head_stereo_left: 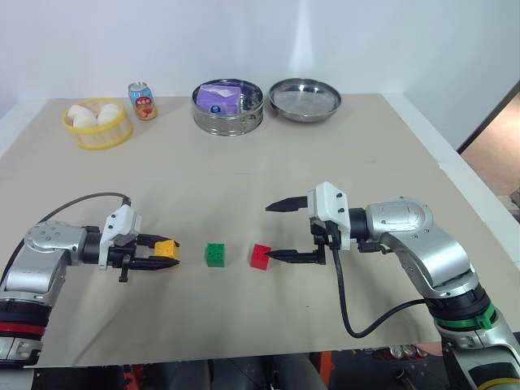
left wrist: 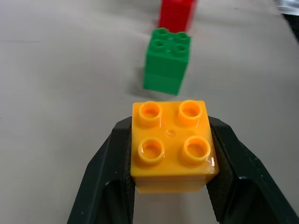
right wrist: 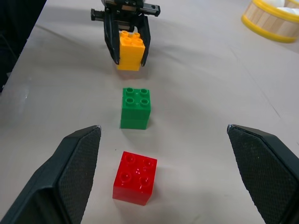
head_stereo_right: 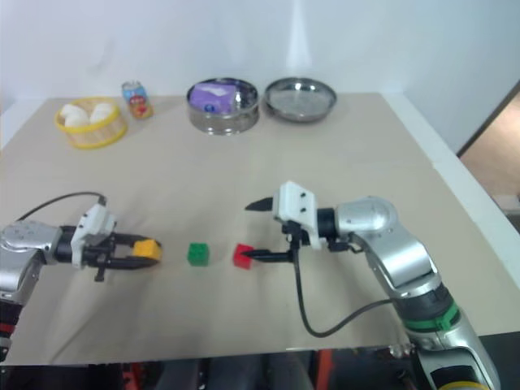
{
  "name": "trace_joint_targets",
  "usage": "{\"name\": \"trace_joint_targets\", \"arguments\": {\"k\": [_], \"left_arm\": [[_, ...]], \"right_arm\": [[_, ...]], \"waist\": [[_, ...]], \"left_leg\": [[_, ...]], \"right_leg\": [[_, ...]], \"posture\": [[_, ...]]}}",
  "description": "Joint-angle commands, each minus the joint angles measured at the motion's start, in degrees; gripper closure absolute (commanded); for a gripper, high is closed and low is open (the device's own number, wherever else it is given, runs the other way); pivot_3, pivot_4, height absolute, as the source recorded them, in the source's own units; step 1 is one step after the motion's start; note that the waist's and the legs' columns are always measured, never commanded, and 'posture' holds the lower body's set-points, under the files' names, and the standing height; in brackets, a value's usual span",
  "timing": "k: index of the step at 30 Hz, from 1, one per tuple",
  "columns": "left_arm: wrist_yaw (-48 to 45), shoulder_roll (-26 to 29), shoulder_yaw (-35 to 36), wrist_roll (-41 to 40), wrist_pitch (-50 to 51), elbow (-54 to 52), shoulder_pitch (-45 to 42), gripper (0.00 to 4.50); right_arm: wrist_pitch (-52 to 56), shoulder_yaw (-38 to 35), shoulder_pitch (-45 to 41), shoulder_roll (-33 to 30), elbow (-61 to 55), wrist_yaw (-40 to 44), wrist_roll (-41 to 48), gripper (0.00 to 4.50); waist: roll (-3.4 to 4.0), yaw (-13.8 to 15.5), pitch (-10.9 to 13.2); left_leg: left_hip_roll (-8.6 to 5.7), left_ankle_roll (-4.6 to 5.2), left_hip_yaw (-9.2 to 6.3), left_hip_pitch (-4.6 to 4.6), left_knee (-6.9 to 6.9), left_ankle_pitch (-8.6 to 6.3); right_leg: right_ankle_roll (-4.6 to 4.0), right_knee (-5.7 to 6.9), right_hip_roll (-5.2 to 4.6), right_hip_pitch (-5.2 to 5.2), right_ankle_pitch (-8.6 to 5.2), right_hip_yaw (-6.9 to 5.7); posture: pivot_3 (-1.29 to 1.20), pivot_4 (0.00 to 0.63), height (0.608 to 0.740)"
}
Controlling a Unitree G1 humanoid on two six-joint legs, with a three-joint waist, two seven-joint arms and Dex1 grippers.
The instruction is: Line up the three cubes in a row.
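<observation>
Your left hand point(head_stereo_left: 154, 256) is closed on the yellow-orange cube point(head_stereo_left: 166, 249) in the front half of the surface point(head_stereo_left: 244, 179), in line with the green cube point(head_stereo_left: 215, 254) and red cube point(head_stereo_left: 261, 256). Next, I think, you release it there. Your right hand point(head_stereo_left: 280, 231) is open just beside the red one. All are studded blocks.

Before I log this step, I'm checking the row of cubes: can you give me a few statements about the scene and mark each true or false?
1. The left pincer is shut on the yellow-orange cube. True.
2. The green cube lies between the yellow-orange and red cube. True.
3. The right pincer grips the red cube. False: it is open around it.
4. The purple packet lies in the yellow basket. False: it is in the steel tin.
</observation>
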Motion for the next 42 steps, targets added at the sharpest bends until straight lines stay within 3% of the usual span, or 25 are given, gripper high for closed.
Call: {"name": "trace_joint_targets", "arguments": {"k": [1, 19, 20, 23, 24, 25, 28, 37, 38, 42], "left_arm": [[-1.4, 0.1, -1.7, 3.0, -4.5, 4.5, -4.2, 3.12], [-1.1, -1.7, -5.3, 6.9, -8.3, 8.4, -6.5, 3.12], [-1.2, -1.7, -5.3, 6.8, -8.0, 8.6, -6.9, 2.62], [-1.3, -1.6, -5.2, 7.0, -7.9, 9.4, -7.7, 1.77], [-1.4, -1.5, -5.2, 7.0, -7.8, 9.4, -7.8, 1.13], [-1.5, -1.3, -5.0, 6.9, -7.7, 9.3, -7.9, 1.03], [-1.1, 0.0, -3.6, 5.7, -6.2, 7.3, -7.7, 0.14], [6.0, 6.2, 9.1, -3.8, 8.7, -11.0, 0.9, 0.05], [8.4, 5.6, 11.1, -5.4, 10.6, -14.0, 2.7, 0.05], [24.5, -5.3, 18.1, -7.5, 10.7, -31.3, 15.0, 0.05]], "right_arm": [[-0.5, -1.9, -0.3, -1.0, -1.9, 0.1, 0.7, 0.0], [1.8, -2.2, 1.3, -1.4, -4.9, -0.2, 3.1, 0.0], [1.8, -2.1, 1.3, -1.5, -4.9, -0.2, 3.1, 0.0], [1.9, -2.0, 1.3, -1.5, -5.0, -0.3, 3.1, 0.0], [1.9, -2.0, 1.3, -1.6, -5.0, -0.3, 3.0, 0.0], [1.9, -1.9, 1.3, -1.6, -5.0, -0.3, 3.0, 0.0], [2.0, -1.9, 1.1, -1.6, -4.9, -0.3, 3.0, 0.0], [2.8, -4.3, 2.2, -2.9, -5.1, -0.3, 4.3, 0.0], [3.0, -4.9, 2.6, -3.2, -5.3, -0.4, 4.6, 0.0], [3.9, -8.7, 6.2, -4.0, -6.6, -2.4, 5.8, 0.0]], "waist": [[0.0, 0.0, 0.0], [0.01, 0.1, 0.0], [0.01, 0.1, 0.0], [0.01, 0.1, 0.0], [0.01, 0.1, 0.0], [0.01, 0.1, 0.0], [0.01, 0.0, 0.0], [0.0, 0.0, 0.0], [0.0, -0.1, 0.0], [0.02, -0.1, 0.0]], "left_leg": [[0.0, 0.0, 0.0, 0.0, 0.0, 0.0], [0.0, 0.01, 0.0, -0.01, 0.12, 0.0], [0.0, 0.01, 0.0, -0.01, 0.14, 0.0], [0.0, 0.01, 0.0, 0.0, 0.15, 0.01], [0.0, 0.01, 0.0, 0.0, 0.16, 0.01], [0.0, 0.01, 0.0, 0.0, 0.16, 0.01], [0.0, 0.01, 0.0, 0.0, 0.17, 0.01], [0.01, 0.01, -0.01, -0.02, 0.09, 0.01], [0.03, 0.01, -0.01, -0.03, 0.08, 0.01], [0.04, 0.01, 0.02, 0.0, 0.04, 0.0]], "right_leg": [[0.0, 0.0, -0.01, 0.01, 0.0, 0.0], [0.08, 0.0, -0.01, 0.06, 0.04, 0.01], [0.09, 0.0, -0.02, 0.08, 0.05, 0.01], [0.09, 0.0, -0.01, 0.09, 0.05, 0.01], [0.09, 0.0, -0.02, 0.09, 0.06, 0.01], [0.09, 0.0, -0.01, 0.09, 0.06, 0.01], [0.09, 0.01, -0.02, 0.09, 0.06, 0.01], [0.12, 0.01, 0.02, 0.03, 0.08, 0.01], [0.12, 0.01, 0.03, 0.01, 0.08, 0.01], [0.02, 0.01, 0.0, 0.02, -0.01, 0.02]], "posture": [[0.0, 0.15, 0.74], [0.0, 0.15, 0.74], [0.0, 0.15, 0.74], [0.0, 0.15, 0.74], [0.0, 0.15, 0.74], [0.0, 0.15, 0.74], [0.0, 0.15, 0.74], [0.0, 0.15, 0.74], [0.0, 0.15, 0.74], [0.0, 0.15, 0.74]]}}
